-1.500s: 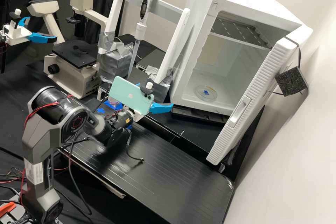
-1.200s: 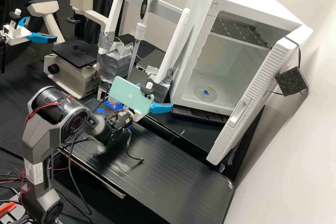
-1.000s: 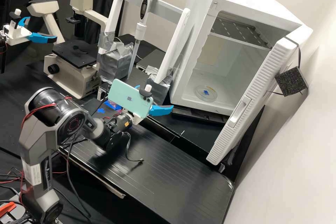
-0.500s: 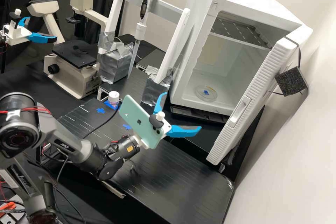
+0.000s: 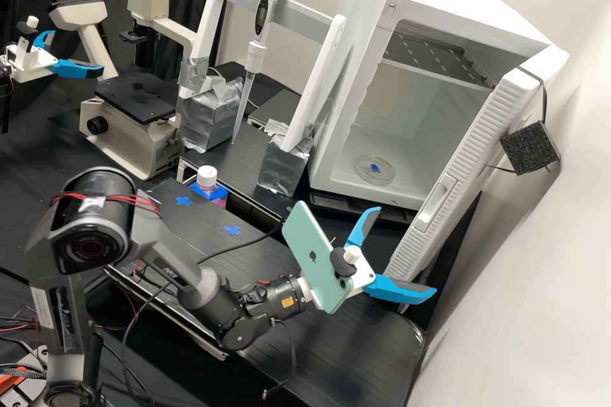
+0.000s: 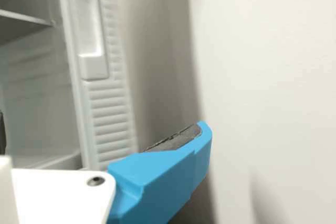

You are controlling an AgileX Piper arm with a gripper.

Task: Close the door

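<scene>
White, boxy cabinet point(image 5: 353, 95) on the black desk point(image 5: 38, 165), its door point(image 5: 477, 140) wide open.
The door is pale and rounded at its edges, with closely ribbed texture; inside the cabinet sits a slotted metal shelf point(image 5: 433, 54). Curved, blue, dark-padded fingers point(image 5: 398, 290) spread wide apart, empty, near the door's lower end; contact I cannot tell. A round clear dish point(image 5: 387, 173) lies on the cabinet's floor.
</scene>
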